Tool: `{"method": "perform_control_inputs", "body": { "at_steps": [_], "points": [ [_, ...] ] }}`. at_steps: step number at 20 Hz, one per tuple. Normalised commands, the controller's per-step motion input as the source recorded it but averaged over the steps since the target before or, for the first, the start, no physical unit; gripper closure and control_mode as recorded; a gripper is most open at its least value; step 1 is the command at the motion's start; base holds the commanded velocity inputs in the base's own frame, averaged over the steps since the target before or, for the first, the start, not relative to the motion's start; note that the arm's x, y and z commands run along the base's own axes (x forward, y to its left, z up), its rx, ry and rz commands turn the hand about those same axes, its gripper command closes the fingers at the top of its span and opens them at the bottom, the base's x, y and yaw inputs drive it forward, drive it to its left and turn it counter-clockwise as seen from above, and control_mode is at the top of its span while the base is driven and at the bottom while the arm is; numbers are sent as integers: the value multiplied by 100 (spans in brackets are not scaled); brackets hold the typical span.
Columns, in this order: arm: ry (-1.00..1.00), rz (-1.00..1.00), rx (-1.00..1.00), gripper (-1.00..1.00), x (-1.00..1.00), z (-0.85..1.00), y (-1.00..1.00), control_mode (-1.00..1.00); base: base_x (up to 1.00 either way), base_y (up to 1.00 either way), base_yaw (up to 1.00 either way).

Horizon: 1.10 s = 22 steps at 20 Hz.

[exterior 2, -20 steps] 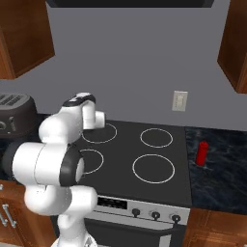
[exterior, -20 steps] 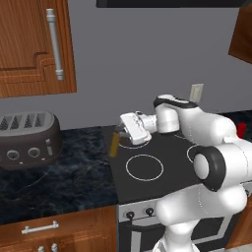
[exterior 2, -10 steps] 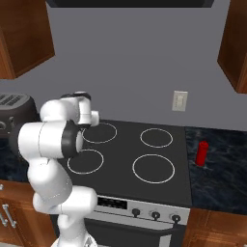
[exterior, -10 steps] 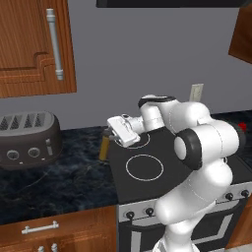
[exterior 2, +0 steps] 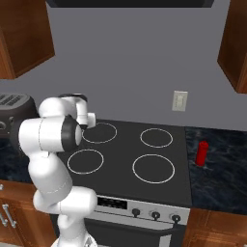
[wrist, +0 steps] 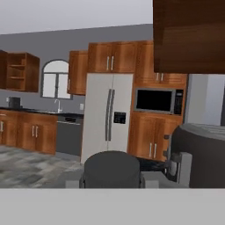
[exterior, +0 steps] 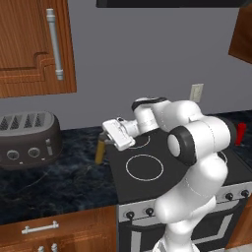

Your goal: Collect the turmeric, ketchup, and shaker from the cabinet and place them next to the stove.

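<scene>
A white robot arm reaches left over the stove [exterior: 147, 167], its tool [exterior: 102, 136] pinching a slim yellow-brown bottle [exterior: 100, 151] held upright over the dark counter [exterior: 59, 177], just beside the stove's left edge. The ketchup [exterior 2: 202, 153] stands on the counter right of the stove. Released above the surface, the narrow bottle could topple toward the toaster [exterior: 27, 139]. The cabinet [exterior: 34, 44] door is closed.

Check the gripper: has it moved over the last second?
Yes. In the left base view the gripper has swung left, off the stove edge toward the toaster.
</scene>
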Motion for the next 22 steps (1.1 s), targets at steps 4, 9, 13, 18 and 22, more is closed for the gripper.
{"method": "perform_control_inputs", "body": {
  "at_steps": [4,9,13,18,22],
  "points": [
    [-5,0,-5,100,0,-16,11,-100,0,0,0],
    [-5,0,-5,100,0,-18,7,-100,0,0,0],
    [-5,0,-3,100,0,-19,8,-100,0,0,0],
    [-4,0,-3,100,0,-21,10,-100,0,0,0],
    [-2,0,-4,100,0,-27,11,-100,0,0,0]
  ]
}}
